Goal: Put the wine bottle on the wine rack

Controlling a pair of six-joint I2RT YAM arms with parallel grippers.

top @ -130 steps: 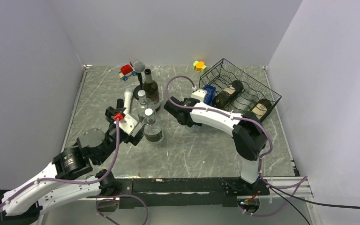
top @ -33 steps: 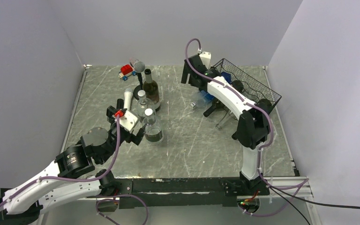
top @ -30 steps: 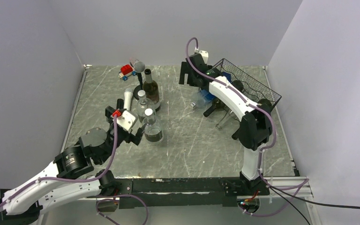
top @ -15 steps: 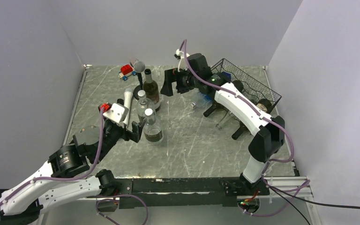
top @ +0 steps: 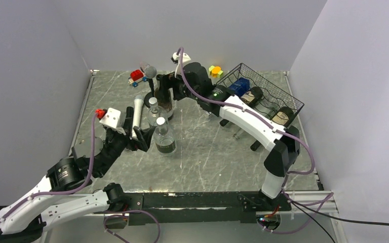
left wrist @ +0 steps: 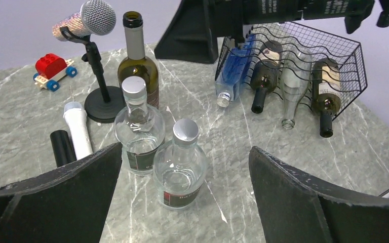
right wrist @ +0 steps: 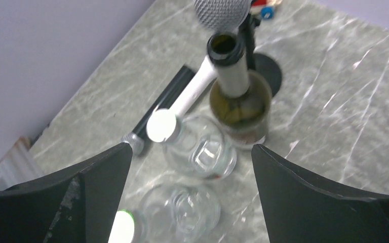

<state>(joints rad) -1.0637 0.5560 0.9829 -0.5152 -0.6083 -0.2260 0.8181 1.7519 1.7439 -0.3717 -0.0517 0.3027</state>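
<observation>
The wine bottle [top: 163, 97] is dark green, uncorked and upright at the table's far middle; it also shows in the left wrist view [left wrist: 138, 68] and the right wrist view [right wrist: 240, 101]. The black wire wine rack [top: 272, 84] stands at the far right [left wrist: 357, 66] with several bottles lying in it. My right gripper [top: 170, 87] is open and empty, hovering over the wine bottle's near side [right wrist: 192, 148]. My left gripper [top: 138, 132] is open and empty, just left of two clear bottles [left wrist: 186, 152].
Two clear capped bottles [top: 164, 139] [top: 155, 114] stand just in front of the wine bottle. A microphone on a stand [top: 150, 72], a white hand microphone [top: 138, 109] and a red toy car [top: 138, 76] lie to its left. A yellow-orange toy [top: 215, 71] sits left of the rack.
My right arm has swung left from the rack to over the wine bottle, gripper open. My left gripper has stayed to the left of the clear bottles.
</observation>
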